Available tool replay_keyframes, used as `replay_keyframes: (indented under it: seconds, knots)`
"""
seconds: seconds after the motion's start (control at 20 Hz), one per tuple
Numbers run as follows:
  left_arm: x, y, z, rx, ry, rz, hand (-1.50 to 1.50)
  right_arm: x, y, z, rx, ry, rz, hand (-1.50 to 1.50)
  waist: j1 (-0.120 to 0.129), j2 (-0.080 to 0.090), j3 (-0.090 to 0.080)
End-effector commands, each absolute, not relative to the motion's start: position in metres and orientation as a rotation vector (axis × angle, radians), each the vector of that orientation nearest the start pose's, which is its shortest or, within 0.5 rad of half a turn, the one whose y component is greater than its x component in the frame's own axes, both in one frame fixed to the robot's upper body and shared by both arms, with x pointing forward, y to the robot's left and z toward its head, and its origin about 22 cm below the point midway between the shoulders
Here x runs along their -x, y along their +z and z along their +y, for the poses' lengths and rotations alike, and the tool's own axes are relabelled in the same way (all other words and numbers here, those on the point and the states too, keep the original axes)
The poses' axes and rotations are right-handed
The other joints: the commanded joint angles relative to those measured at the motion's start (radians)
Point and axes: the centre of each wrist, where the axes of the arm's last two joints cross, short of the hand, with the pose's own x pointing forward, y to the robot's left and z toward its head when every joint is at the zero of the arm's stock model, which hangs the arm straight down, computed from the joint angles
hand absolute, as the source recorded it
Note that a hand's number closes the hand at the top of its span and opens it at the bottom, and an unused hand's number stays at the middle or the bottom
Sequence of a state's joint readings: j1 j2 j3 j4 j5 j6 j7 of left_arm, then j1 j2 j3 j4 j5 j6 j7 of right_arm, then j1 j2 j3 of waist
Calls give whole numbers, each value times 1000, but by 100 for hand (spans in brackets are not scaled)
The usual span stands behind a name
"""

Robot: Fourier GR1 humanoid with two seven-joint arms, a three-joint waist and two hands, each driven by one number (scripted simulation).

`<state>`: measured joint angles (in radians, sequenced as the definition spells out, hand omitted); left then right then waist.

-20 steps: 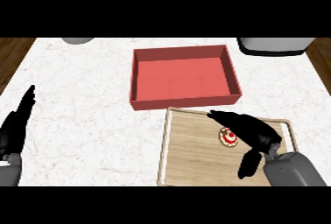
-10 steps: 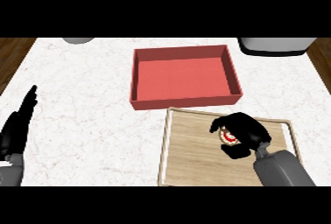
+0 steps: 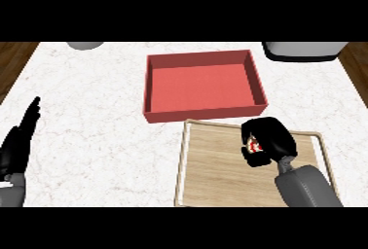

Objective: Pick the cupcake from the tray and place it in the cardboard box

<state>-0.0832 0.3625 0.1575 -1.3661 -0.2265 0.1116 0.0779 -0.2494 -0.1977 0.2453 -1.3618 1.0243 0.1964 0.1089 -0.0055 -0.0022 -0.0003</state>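
We see the right hand [image 3: 270,135] over the far part of the wooden tray [image 3: 215,170], its black fingers and thumb curled round the cupcake [image 3: 253,144]. Only a small patch of red and white shows between them; the rest of the cupcake is hidden by the hand. We cannot tell whether the cupcake rests on the tray's floor or is lifted off it. The grey right forearm [image 3: 307,187] comes in from the lower edge, across the tray's right side.

The red box [image 3: 205,115] lies just beyond the tray on the white marble counter [image 3: 93,97] — its near wall sits close to the tray's far rim, and its open top faces us. The hand and cupcake are near that wall but outside the box.

At the left edge we find the left hand [image 3: 19,146], fingers straight and together, pointing away from us — it rests apart from everything else and holds nothing.

2 grey objects are cut off at the far edge of the counter: one at the left [image 3: 86,45], one at the right [image 3: 305,50].
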Motion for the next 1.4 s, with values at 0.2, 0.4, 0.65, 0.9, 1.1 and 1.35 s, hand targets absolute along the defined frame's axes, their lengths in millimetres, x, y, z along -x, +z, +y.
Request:
replay_keyframes:
  seconds: [0.2, 0.4, 0.65, 0.9, 1.1, 1.35]
  knots:
    - [-242, 10, 369, -694, -187, -1329, 0, -256, 0, -218, 1161, 700, -884, 150, -46, -18, -3]
    - [-256, 20, 367, -669, -191, -1348, 0, -237, 41, -200, 1339, 606, -887, 150, -28, -7, -2]
    - [-266, 27, 371, -674, -206, -1354, 0, -217, 91, -154, 1510, 584, -1147, 150, -12, -4, -2]
    - [-249, 13, 355, -662, -201, -1367, 0, -219, 136, -129, 1481, 609, -1242, 150, 9, 0, 0]
    - [-257, 6, 346, -648, -205, -1369, 0, -253, 144, -121, 1392, 569, -1325, 150, 11, 3, 0]
    - [-273, 17, 352, -640, -221, -1373, 0, -308, 190, -101, 1280, 435, -1400, 150, 25, 8, 0]
